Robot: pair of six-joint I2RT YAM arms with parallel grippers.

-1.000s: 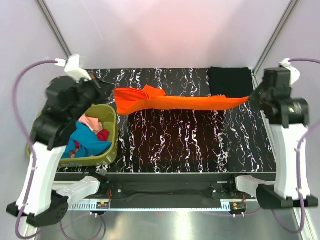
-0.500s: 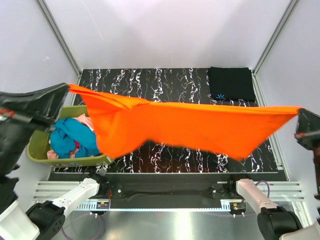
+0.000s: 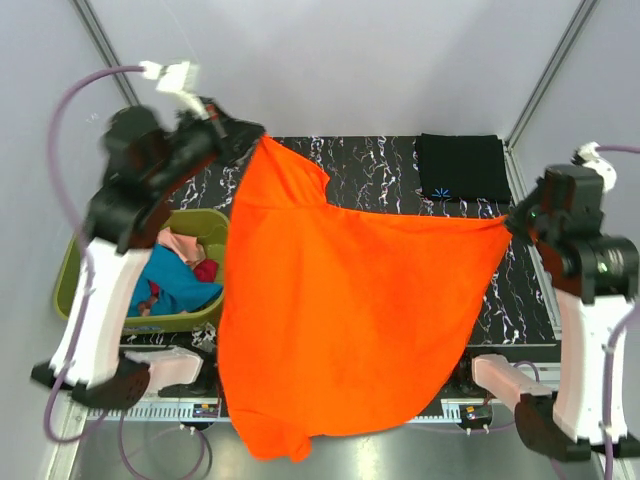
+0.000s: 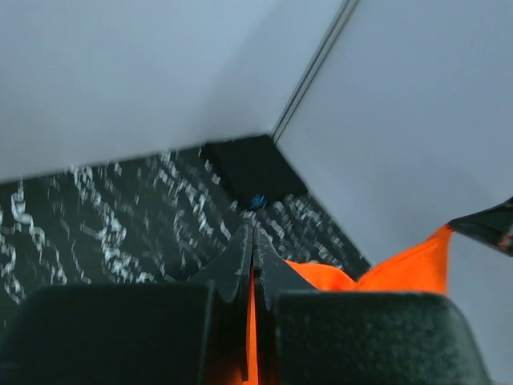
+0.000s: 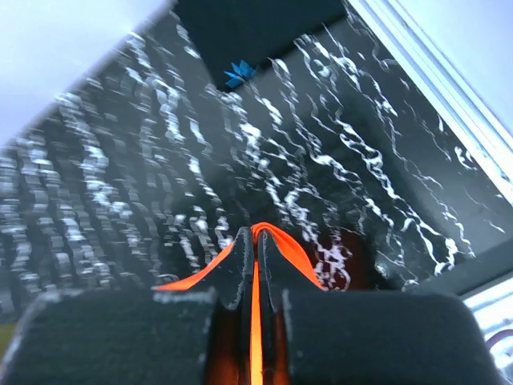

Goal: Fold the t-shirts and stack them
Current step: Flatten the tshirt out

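The bright orange t-shirt [image 3: 340,320] hangs spread in the air between both grippers and drapes over the table's near edge. My left gripper [image 3: 258,140] is shut on its upper left corner, high at the back left; the cloth shows between its fingers in the left wrist view [image 4: 252,317]. My right gripper [image 3: 510,220] is shut on its right corner; the cloth shows in the right wrist view [image 5: 255,313]. A folded black t-shirt [image 3: 460,167] with a small light-blue mark lies at the back right; it also shows in both wrist views [image 4: 252,168] [image 5: 256,24].
An olive-green basket [image 3: 215,232] at the left holds teal [image 3: 175,285], pink [image 3: 185,243] and red [image 3: 207,270] shirts. The black marbled table [image 3: 360,165] is largely hidden under the orange cloth. Frame posts stand at the back corners.
Both arms swung the orange shirt up from a stretched band and spread it out. It now hangs as a wide sheet, its lower part dropping past the table's front edge.
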